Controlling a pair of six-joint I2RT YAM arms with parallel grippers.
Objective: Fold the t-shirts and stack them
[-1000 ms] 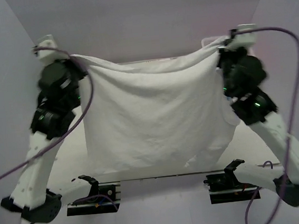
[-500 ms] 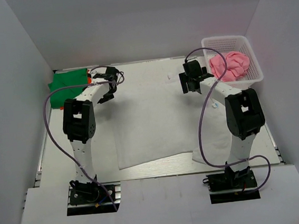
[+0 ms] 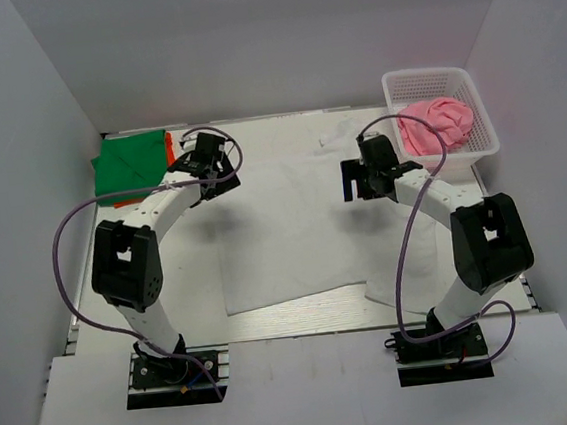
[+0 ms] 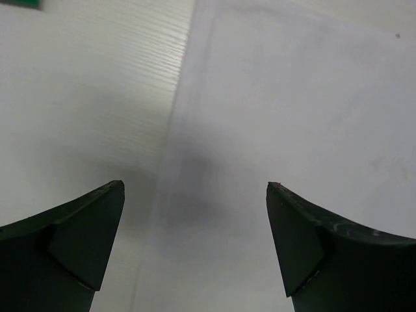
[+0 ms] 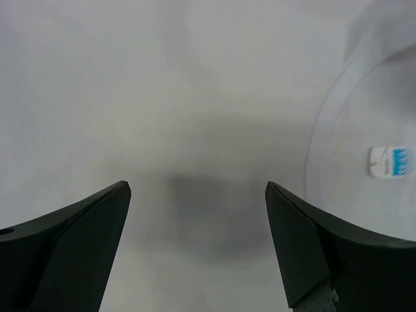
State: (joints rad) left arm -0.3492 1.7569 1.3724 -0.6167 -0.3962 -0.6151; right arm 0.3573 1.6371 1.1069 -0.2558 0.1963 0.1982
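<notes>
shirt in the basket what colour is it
The shirt is pink, clearest in the top external view.

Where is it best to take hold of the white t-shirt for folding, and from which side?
Probably its left edge near the far corner, from straight above. The white t-shirt lies flat on the table, so only an edge lets a finger slip under. The left gripper hangs there, open jaws astride that edge.

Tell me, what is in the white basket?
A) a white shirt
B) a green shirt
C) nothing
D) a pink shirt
D: a crumpled pink shirt sits inside the basket, while the green one lies folded at the far left of the table.
</notes>
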